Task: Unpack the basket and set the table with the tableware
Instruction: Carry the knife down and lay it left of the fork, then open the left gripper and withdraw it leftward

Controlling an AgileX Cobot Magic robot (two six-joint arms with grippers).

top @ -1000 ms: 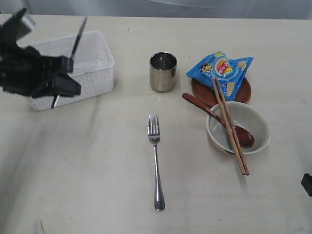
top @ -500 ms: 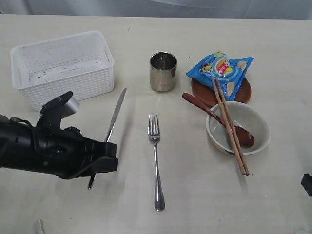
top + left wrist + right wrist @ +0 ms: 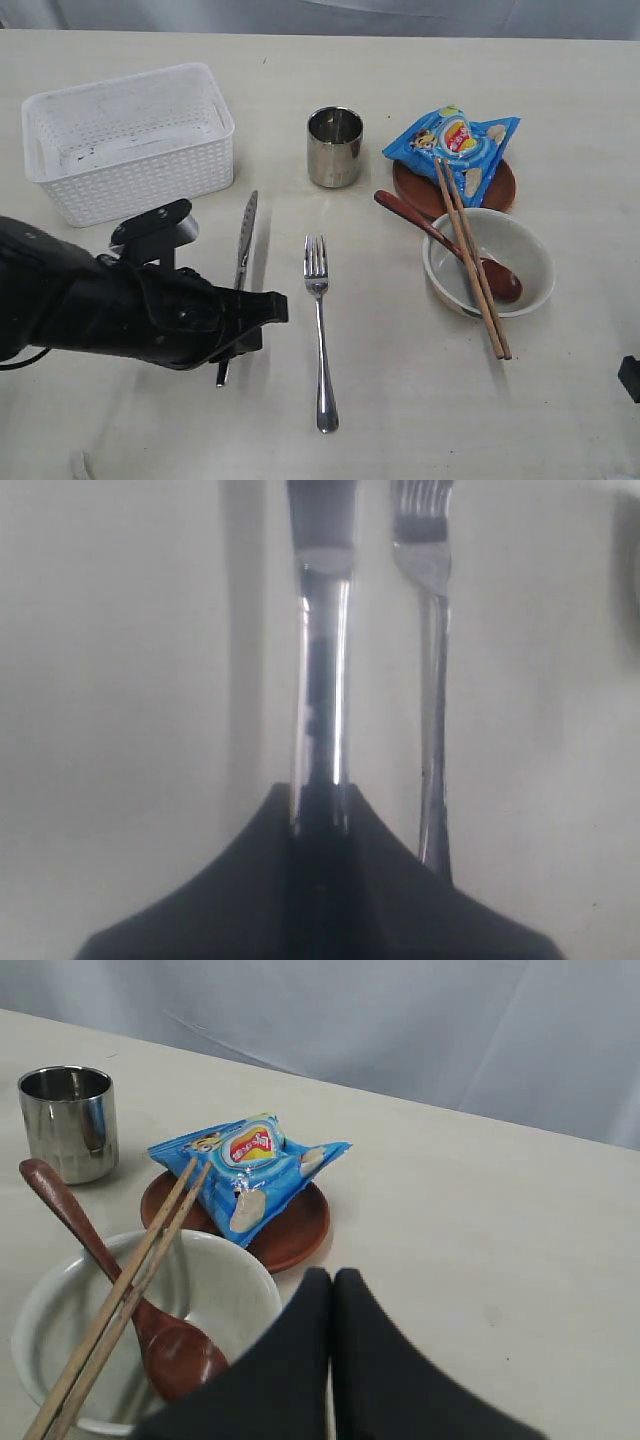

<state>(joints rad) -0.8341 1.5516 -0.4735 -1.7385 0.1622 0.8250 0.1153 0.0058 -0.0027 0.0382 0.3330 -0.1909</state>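
Right, left gripper (image 3: 252,318) is clamped narrow on the knife (image 3: 246,230) by its handle, just left of the fork (image 3: 318,330) and roughly parallel to it. The arm hides the mid-handle and the wrist view cuts off the blade tip. Can't tell if the knife touches the table (image 3: 400,420). Right gripper (image 3: 333,1305) has its fingers pressed together on nothing. Basket (image 3: 150,175) sits beyond the knife, apart from it. Plate (image 3: 500,188) is mostly hidden under the snack bag (image 3: 455,140).
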